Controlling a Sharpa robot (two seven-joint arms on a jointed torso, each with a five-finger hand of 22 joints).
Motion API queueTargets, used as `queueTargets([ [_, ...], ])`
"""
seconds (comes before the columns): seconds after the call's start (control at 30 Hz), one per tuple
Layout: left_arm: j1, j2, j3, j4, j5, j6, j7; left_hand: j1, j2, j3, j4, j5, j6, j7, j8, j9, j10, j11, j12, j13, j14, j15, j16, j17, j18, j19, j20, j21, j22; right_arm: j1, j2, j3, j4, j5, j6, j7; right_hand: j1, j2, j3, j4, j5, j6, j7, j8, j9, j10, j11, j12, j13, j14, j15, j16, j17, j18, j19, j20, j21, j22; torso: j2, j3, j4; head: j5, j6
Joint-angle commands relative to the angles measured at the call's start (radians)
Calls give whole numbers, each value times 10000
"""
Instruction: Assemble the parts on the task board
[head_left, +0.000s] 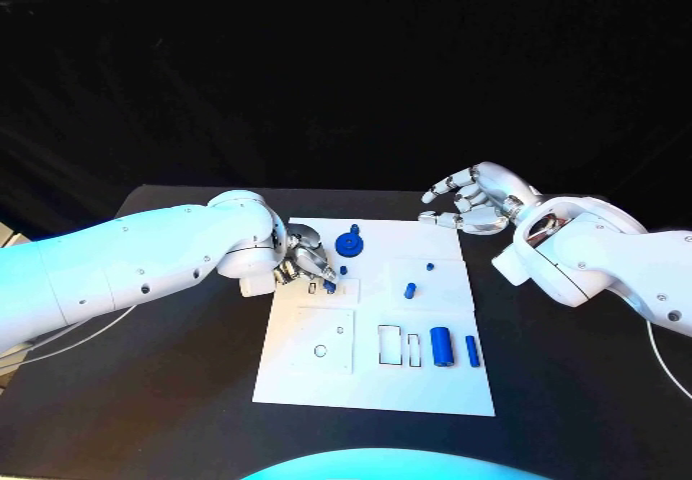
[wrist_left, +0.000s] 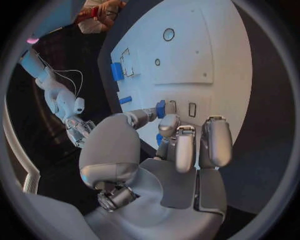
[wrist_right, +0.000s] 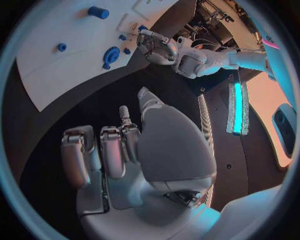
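Your task board (head_left: 378, 385) is a flat white plate lying in the middle of the black bench (head_left: 173, 400), marked with outlined slots. You can count about seven blue parts on it: a round gear-like part (head_left: 349, 243) near the far edge, two small pegs (head_left: 410, 291), two cylinders on their sides toward the near right. Your left hand (head_left: 304, 260) pinches one small blue part (wrist_left: 160, 108) at the board's left side. Your right hand (head_left: 476, 198) hovers beyond the board's far right corner, fingers spread, holding nothing.
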Motion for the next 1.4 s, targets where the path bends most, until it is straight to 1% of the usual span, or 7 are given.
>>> queueTargets([
  [0.03,-9,-90,9,187,-150,-627,257,-162,-45,1653,-1771,683,246,-215,118,80,168,-53,136,164,984,-82,14,2459,-142,96,-51,69,128,-5,-1,1,5,-99,166,13,36,66,0,-31,75,49,12,40,10,12,-75,-1,1492,815,-16,-53,1675,-144,1047,4,44,2635,18,1,0,24,-5],
  [0.23,-107,-315,3,529,-1073,-1309,441,-176,-85,1663,-1813,832,275,-236,148,100,200,-73,156,187,984,-99,12,2456,-154,131,-67,93,185,-12,-12,-3,0,-99,168,15,22,76,1,-22,103,48,13,42,9,8,-75,-6,1487,815,-16,-53,1675,-144,1047,3,44,2635,12,3,8,56,-42],
  [0.33,-205,-401,0,667,-1474,-1620,511,-168,-95,1666,-1828,846,284,-242,154,103,212,-78,165,200,986,-102,15,2460,-161,151,-70,107,220,-14,-24,-5,2,-99,166,16,11,82,1,-17,123,47,13,43,9,15,-75,2,1494,814,-17,-54,1673,-144,1047,3,44,2635,3,4,12,69,-59],
  [0.5,-450,-530,-2,906,-2217,-2260,626,-140,-111,1682,-1860,867,313,-256,167,107,252,-93,197,243,990,-112,23,2471,-178,201,-79,142,304,-17,-47,-7,8,-99,163,16,11,82,1,-17,123,47,13,43,9,15,-75,2,1494,814,-17,-54,1673,-144,1047,3,44,2635,7,-6,4,85,-63],
  [0.77,-695,-556,-4,1048,-2805,-2609,670,-120,-124,1695,-1878,875,336,-265,173,107,281,-102,217,268,996,-120,37,2489,-193,246,-85,174,379,-24,-73,-11,7,-99,167,17,-4,88,-1,-13,147,45,13,45,8,12,-75,-2,1490,817,-17,-51,1682,-144,1047,2,44,2635,1,-14,-14,102,-62],
  [1.03,-808,-504,-7,1092,-3168,-2887,665,-99,-143,1715,-1894,898,374,-278,179,104,342,-115,266,336,1008,-131,62,2524,-204,279,-96,198,432,-30,-79,-13,9,-99,172,23,-4,88,-1,-13,147,45,13,45,8,12,-75,-2,1490,817,-17,-51,1682,-144,1047,2,44,2635,13,-14,-23,106,-54],
  [1.4,-850,-467,-7,1071,-3175,-2603,536,-92,-168,1729,-1899,933,409,-288,184,100,397,-125,312,399,1013,-139,73,2538,-214,308,-105,218,477,-46,-79,-15,-9,-99,187,20,-4,88,-1,-13,147,45,13,45,8,12,-75,-2,1490,817,-17,-51,1682,-144,1047,2,44,2635,18,-12,-16,103,-83],
])
